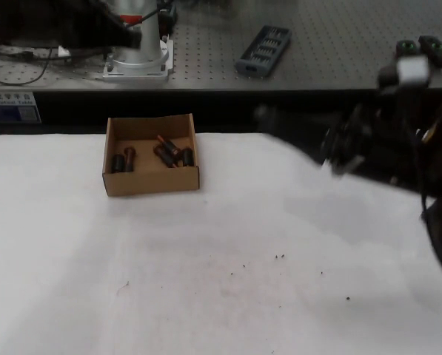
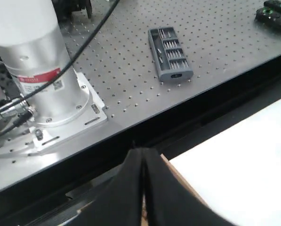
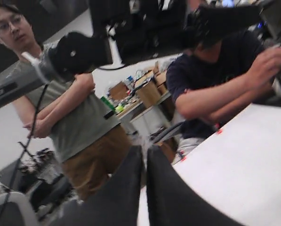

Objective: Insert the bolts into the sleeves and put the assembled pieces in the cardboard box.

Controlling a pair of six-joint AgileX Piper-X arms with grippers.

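The cardboard box (image 1: 150, 181) stands open on the white cloth at the back left. Inside it lie several dark assembled pieces (image 1: 173, 153) with orange-red ends. My left gripper (image 2: 141, 153) is shut with nothing between its black fingers. It hovers over the dark gap between the metal bench and the cloth, with a brown edge of the box (image 2: 172, 172) just beside it. My right gripper (image 3: 144, 150) is shut too and empty, raised and pointing out toward the room. A dark, blurred arm (image 1: 387, 144) hangs above the cloth's right side.
The white cloth (image 1: 228, 266) has a few dark specks near the middle. Behind it is a perforated metal bench with a silver robot base (image 1: 137, 48) and a grey bit case (image 2: 171, 54). Two black items with green dots (image 1: 422, 49) sit at the far right.
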